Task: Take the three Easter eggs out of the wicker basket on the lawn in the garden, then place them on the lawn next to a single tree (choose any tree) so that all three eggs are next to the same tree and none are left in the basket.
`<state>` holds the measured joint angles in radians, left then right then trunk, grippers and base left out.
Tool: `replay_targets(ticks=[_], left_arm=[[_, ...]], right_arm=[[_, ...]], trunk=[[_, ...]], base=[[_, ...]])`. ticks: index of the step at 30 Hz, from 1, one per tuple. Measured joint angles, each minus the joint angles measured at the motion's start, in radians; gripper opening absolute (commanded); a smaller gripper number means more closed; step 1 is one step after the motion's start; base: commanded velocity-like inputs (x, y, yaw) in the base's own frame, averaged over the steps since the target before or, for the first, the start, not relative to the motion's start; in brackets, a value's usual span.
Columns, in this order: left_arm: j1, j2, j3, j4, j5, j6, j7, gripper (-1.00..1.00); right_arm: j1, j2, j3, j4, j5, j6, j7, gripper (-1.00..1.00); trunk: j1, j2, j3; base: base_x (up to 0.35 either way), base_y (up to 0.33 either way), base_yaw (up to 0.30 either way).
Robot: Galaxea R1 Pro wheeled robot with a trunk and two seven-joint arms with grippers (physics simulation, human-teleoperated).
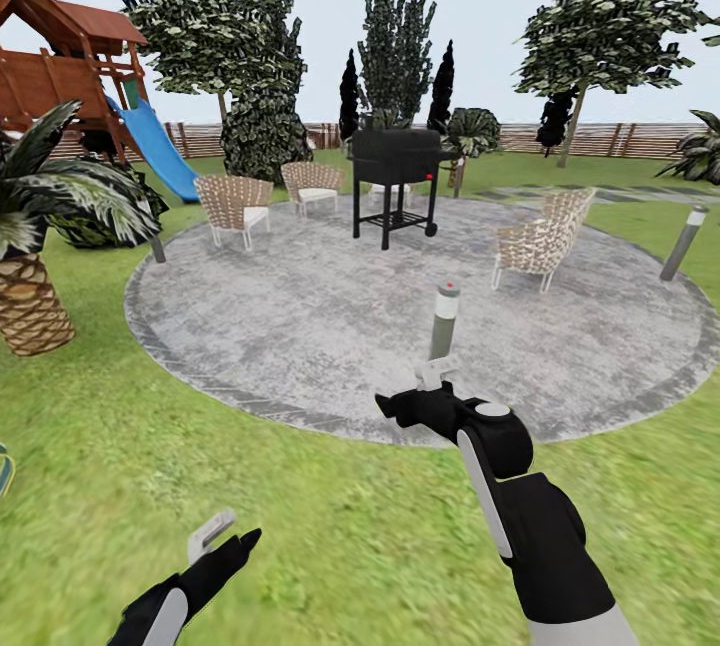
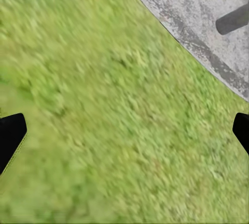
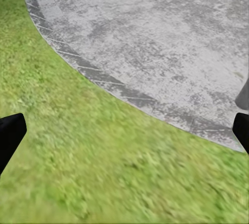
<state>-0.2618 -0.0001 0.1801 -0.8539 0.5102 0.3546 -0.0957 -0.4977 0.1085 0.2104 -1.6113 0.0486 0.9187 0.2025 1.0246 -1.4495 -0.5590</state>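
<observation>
lawn underfoot, mottled yellow-green, running up to the edge of a grey gravel circle straight ahead. eggs and basket: can't place them from here. trees with pale trunks stand at the back by the slat fence, one far right, one back left.

my left hand low over grass, fingers spread wide with nothing between them; in the left wrist view the two dark fingertips sit at opposite edges with grass between and a strip of gravel rim in the corner. my right hand reaches forward over the lawn just short of the gravel edge; right wrist view has its fingertips wide apart too, empty, grass below and the circle's paved border beyond.

on the gravel: black grill near the middle back, wicker chairs around it, another at right. short grey bollard lights ring the circle, one just beyond my right hand. palm at left, wooden playset with blue slide behind it.
</observation>
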Motion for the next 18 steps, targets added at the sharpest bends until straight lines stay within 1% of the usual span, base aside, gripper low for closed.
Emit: replay_targets(ticks=[18], left_arm=[[0.000,-0.001,0.000,0.000,-0.003,0.000,-0.002,1.00]], right_arm=[[0.000,0.000,0.000,0.000,0.000,0.000,0.000,1.00]], trunk=[[0.000,0.000,0.000]], base=[[0.257,0.186,0.000]])
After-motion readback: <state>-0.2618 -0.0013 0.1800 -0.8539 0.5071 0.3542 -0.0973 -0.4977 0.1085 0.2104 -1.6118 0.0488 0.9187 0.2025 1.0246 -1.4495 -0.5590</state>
